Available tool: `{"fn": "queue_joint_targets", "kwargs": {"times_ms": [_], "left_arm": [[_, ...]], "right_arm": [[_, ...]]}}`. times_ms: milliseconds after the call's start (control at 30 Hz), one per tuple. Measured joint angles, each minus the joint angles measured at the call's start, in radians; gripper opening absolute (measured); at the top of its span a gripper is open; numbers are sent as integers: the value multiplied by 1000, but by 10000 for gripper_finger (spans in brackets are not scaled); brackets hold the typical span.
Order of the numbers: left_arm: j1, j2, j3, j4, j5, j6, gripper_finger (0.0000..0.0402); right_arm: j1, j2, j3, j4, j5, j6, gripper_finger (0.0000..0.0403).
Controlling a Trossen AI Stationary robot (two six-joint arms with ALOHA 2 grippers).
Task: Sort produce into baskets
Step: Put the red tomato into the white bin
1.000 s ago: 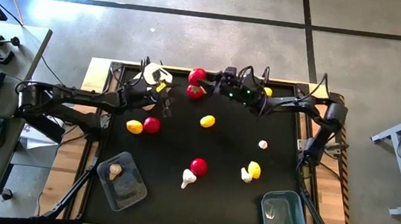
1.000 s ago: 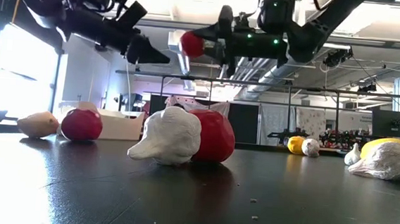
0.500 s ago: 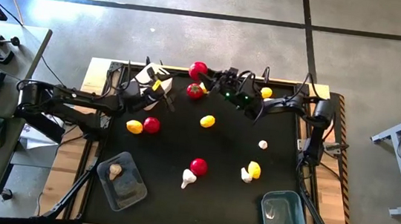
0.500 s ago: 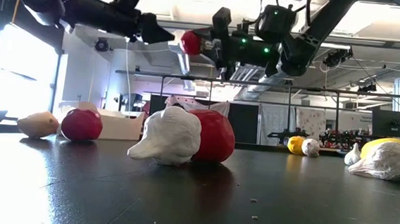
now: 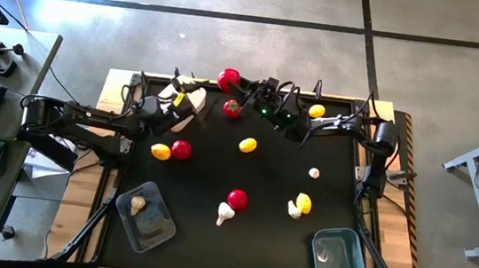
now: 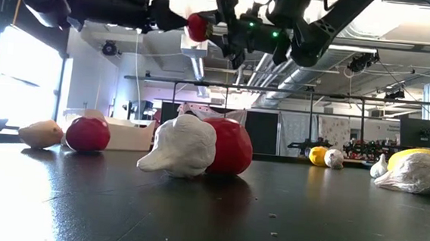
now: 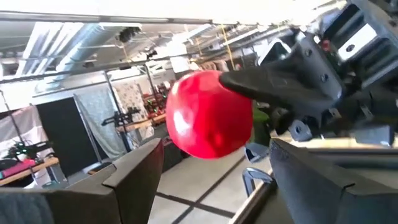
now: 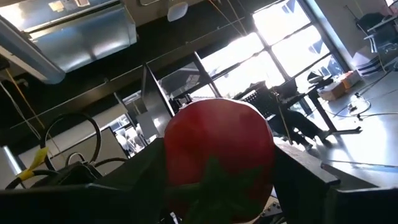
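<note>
From above, my right pincer [image 5: 238, 84] grips a tomato [image 5: 226, 79] over the tabletop's [image 5: 264, 235] far edge; my left pincer [image 5: 191, 102] is nearby, gaping wide. Low view: tomato [image 6: 198, 27] aloft. Wrist views: tomato [image 7: 210, 115] [image 8: 219, 158] clamped.

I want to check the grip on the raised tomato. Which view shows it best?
The right wrist view: the tomato fills the picture between the right gripper's dark fingers. The left wrist view shows it beyond the open left gripper. The high view and the low view show it small, above the table's far edge.
</note>
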Motion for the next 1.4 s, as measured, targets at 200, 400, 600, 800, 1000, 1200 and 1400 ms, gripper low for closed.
{"fn": "queue_joint_targets", "kwargs": {"times_ms": [200, 400, 600, 800, 1000, 1200, 1400], "left_arm": [[-2, 16, 44, 3, -22, 8, 297], [-2, 97, 89, 3, -38, 21, 299], [-2, 149, 132, 2, -121, 44, 299], [-6, 147, 135, 9, -121, 45, 299], [-6, 146, 135, 28, -85, 43, 299], [-6, 146, 135, 19, -84, 44, 289], [-6, 145, 136, 5, -99, 43, 273]], "right_arm": [[17, 0, 14, -5, 39, -4, 225], [17, 0, 14, 1, 43, 20, 225], [22, 0, 14, 1, 46, 19, 225], [22, 0, 15, -11, 46, 19, 225], [22, 0, 15, -50, 45, 19, 225], [22, 0, 15, -60, 44, 19, 225], [22, 1, 15, -64, 44, 19, 226]]}}
